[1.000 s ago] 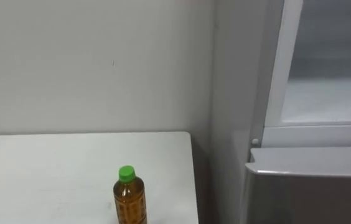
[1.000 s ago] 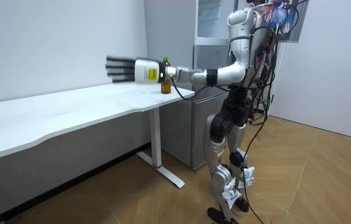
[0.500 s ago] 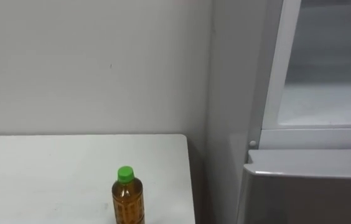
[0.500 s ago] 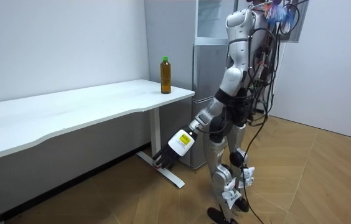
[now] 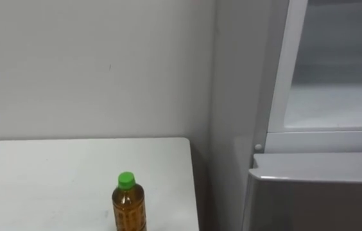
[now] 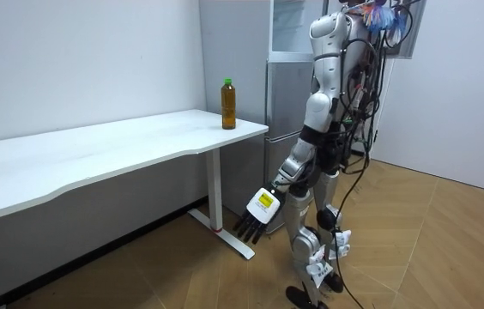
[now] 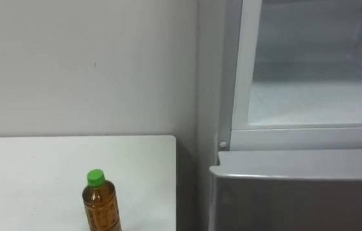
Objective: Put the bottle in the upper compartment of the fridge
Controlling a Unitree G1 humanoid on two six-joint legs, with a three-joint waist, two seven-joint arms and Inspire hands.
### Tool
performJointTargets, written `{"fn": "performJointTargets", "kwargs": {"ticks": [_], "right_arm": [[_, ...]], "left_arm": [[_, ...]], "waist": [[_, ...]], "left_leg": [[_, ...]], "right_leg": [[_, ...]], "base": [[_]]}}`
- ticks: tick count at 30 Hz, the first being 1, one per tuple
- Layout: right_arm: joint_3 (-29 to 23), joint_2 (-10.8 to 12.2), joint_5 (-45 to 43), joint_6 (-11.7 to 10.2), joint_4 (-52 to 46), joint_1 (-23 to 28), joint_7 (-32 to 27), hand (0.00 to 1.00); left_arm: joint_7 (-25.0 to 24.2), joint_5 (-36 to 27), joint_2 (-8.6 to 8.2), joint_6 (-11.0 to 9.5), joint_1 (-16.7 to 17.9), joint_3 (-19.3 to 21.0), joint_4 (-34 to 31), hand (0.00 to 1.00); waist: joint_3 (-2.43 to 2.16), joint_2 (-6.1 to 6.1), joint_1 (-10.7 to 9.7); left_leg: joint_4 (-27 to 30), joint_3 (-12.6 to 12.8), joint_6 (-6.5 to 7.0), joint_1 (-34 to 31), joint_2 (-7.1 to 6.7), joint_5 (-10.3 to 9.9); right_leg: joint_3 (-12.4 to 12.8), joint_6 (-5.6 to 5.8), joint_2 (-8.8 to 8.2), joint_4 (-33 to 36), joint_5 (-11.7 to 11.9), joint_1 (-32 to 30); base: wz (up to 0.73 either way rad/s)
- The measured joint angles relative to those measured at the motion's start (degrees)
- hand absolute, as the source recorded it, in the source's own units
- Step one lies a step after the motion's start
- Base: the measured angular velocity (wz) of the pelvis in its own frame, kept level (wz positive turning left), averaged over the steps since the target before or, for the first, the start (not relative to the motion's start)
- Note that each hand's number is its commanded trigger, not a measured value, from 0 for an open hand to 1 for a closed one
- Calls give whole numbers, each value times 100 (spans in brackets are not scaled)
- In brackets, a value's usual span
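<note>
On table [image 6: 122, 142], bottle [image 5: 129, 206], left hand [image 6: 261, 209] well below

A bare lab-like room: plain walls [image 6: 70, 60], long white desk [image 6: 96, 151], grey fridge [image 6: 279, 103], parquet floor [image 6: 448, 249].

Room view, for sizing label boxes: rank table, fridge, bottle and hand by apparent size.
1. table
2. fridge, partly behind the robot
3. left hand and bottle look close; the hand hangs nearer the camera, so unranked.

Eye views: head-mounted, close, facing wall [image 5: 72, 64], table [image 5: 40, 173] end with bottle [image 5: 128, 208] left, fridge [image 5: 316, 192] right. Room view: few metres off, whole robot from side-rear. Shared: table end, bottle, fridge.
</note>
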Motion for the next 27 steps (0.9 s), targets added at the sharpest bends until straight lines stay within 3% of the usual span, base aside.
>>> {"fn": "performJointTargets", "kwargs": {"ticks": [13,27], "right_arm": [[108,4,17,102,173,-137,66,0],[109,3,37,138,174,-180,65,0]], "left_arm": [[-583,742,5,538,-105,-22,222,0],[-857,813,-1,825,-49,-38,223,0]], "waist": [[-6,-85,-18],[-5,-56,-21]], "left_leg": [[41,0,0,-12,2,0],[92,-6,1,-78,8,-1]], "right_leg": [[81,-1,2,8,-1,-67],[103,-2,4,9,-1,-103]], "base": [[0],[0]]}}
